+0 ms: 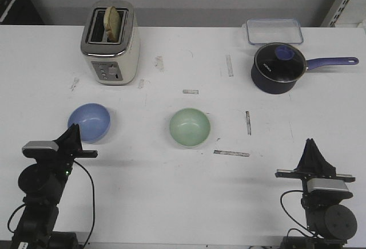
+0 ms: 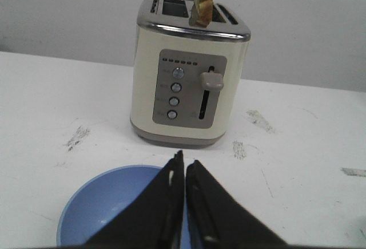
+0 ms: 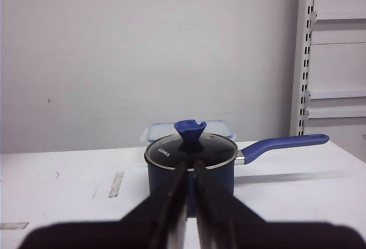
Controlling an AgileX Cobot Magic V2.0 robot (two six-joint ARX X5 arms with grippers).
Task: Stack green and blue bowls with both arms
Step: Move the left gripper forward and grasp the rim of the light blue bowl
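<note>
We see the left gripper (image 1: 76,133) closed and empty just near the blue bowl (image 1: 89,122), right gripper (image 1: 313,149) closed too, so we'd open wide, then pinch the rim toward the green bowl (image 1: 190,126).

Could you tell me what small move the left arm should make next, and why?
Probably open the left end effector: its jaws are shut, and it sits just short of the blue bowl, whose near rim it must straddle before carrying it to the green bowl.
</note>
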